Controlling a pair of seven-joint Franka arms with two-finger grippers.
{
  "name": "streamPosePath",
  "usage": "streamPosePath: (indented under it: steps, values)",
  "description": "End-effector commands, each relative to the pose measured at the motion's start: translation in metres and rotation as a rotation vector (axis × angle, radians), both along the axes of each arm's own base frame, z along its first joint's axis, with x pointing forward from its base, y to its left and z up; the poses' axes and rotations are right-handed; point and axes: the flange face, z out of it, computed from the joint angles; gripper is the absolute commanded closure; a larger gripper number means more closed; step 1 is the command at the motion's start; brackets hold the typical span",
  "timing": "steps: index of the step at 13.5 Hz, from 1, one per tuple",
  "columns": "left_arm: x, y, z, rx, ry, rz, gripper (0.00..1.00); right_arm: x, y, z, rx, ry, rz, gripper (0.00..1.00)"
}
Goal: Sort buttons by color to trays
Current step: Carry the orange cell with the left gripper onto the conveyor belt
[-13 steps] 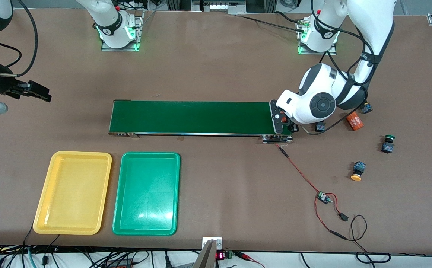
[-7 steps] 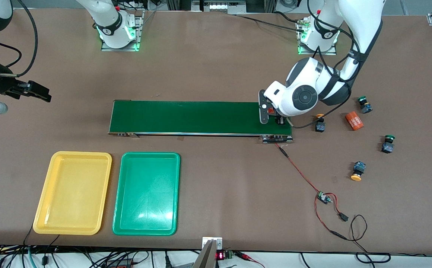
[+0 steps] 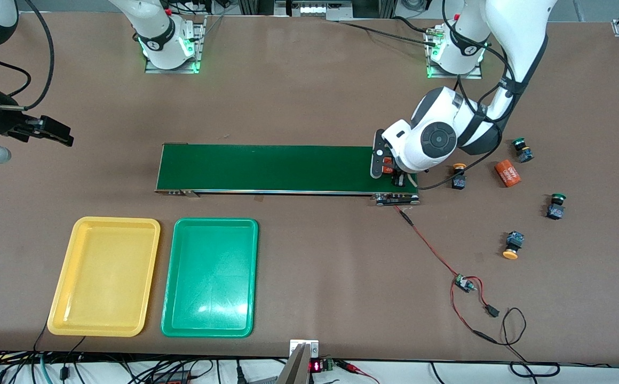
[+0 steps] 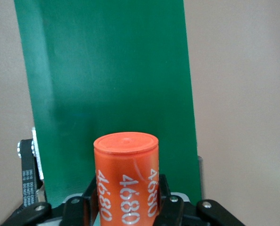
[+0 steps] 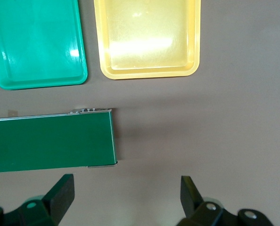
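Left gripper (image 3: 395,173), right of centre in front view, over belt (image 3: 267,168) end, fingers clamped on smooth orange cylinder (image 4: 126,176) marked 4680. Second cylinder (image 3: 507,173) lies on matte brown table (image 3: 309,96). Four mushroom-cap buttons at frame right, none gripped: yellow (image 3: 458,178) just beside belt end, yellow (image 3: 512,244) lower, green (image 3: 522,149), green (image 3: 556,205). Glossy yellow tray (image 3: 56,314) and green tray (image 3: 171,320), lower left, both empty. Right gripper (image 5: 126,197) waits at left edge, jaws spread wide, holding nothing.

Robotics lab: conveyor belt (image 3: 277,168), wiring (image 3: 472,298)
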Motion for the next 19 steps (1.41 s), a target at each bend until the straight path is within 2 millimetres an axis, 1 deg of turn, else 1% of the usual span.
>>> streamPosePath:
  steps: [1, 4, 5, 6, 7, 8, 9, 11, 12, 14, 16, 17, 18, 19]
  values:
    - [0.0, 0.002, -0.006, -0.005, -0.004, -0.03, 1.0, 0.0, 0.0, 0.003, 0.016, -0.008, -0.02, 0.0]
    - [-0.002, 0.003, -0.012, -0.005, 0.008, -0.029, 0.99, 0.0, 0.0, 0.003, 0.014, -0.008, -0.019, 0.0]
    - [-0.002, 0.003, -0.012, -0.004, 0.009, -0.025, 0.92, 0.0, 0.0, 0.003, 0.014, -0.008, -0.019, 0.0]
    - [-0.002, 0.003, -0.012, -0.001, 0.01, -0.018, 0.79, 0.0, 0.0, 0.003, 0.014, -0.008, -0.019, 0.0]
    - [-0.002, 0.003, -0.01, 0.0, 0.009, -0.016, 0.49, 0.0, 0.0, 0.003, 0.014, -0.008, -0.019, 0.0]
    - [-0.001, 0.004, -0.007, -0.004, 0.003, -0.028, 0.0, 0.0, 0.0, 0.003, 0.014, -0.008, -0.019, 0.0]
    - [0.001, 0.005, -0.003, -0.005, -0.004, -0.023, 0.0, 0.0, 0.0, 0.003, 0.014, -0.008, -0.019, 0.0]
    - [0.007, 0.007, 0.019, -0.008, -0.04, -0.017, 0.0, 0.0, 0.0, 0.003, 0.014, -0.008, -0.019, 0.0]
    - [0.012, 0.013, 0.032, -0.009, -0.064, -0.005, 0.0, -0.001, 0.0, 0.003, 0.014, -0.007, -0.019, 0.0]
    - [0.024, 0.033, 0.062, -0.011, -0.12, 0.032, 0.0, -0.001, 0.0, 0.003, 0.014, -0.007, -0.019, 0.0]
    - [0.028, 0.041, 0.079, -0.011, -0.15, 0.046, 0.0, -0.001, 0.0, 0.003, 0.014, -0.007, -0.019, 0.0]
    - [0.035, 0.053, 0.083, -0.012, -0.161, 0.071, 0.0, -0.001, 0.0, 0.003, 0.014, -0.007, -0.019, 0.0]
    - [0.045, 0.075, 0.086, -0.01, -0.166, 0.114, 0.0, -0.001, 0.0, 0.003, 0.014, -0.007, -0.019, 0.0]
    - [0.052, 0.097, 0.082, -0.004, -0.161, 0.15, 0.0, -0.001, 0.0, 0.003, 0.014, -0.007, -0.019, 0.0]
